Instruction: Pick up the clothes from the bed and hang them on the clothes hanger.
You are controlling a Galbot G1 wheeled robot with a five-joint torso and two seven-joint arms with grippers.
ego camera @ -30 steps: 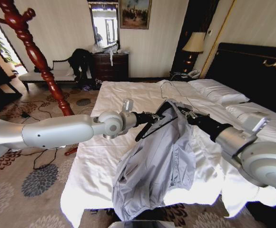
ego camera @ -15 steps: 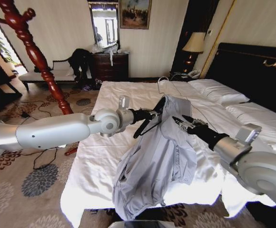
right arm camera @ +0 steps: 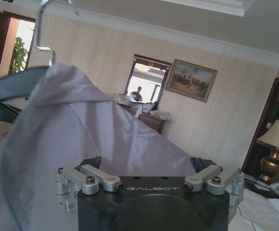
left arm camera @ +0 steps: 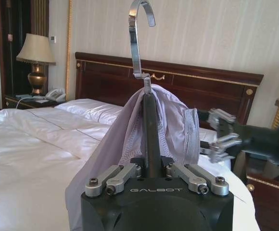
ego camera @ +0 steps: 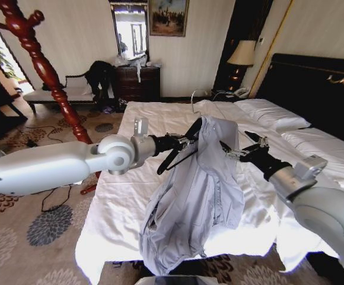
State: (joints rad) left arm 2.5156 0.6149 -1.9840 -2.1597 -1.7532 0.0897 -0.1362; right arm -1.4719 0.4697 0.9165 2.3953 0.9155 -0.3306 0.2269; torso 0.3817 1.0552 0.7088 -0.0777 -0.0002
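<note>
Now | left hand grips clothes hanger | shirt draped on it

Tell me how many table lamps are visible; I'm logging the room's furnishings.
1: a lamp on the nightstand left of the headboard. A second shade may show at the left wrist view's edge.

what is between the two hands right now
In the head view the shirt, draped on the hanger held by the left hand, hangs between it and the open right hand.

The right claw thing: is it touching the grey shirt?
Possibly. In the head view the right gripper, jaws open, has one finger overlapping the shirt; the left wrist view shows the fingers reaching the shirt's edge.
</note>
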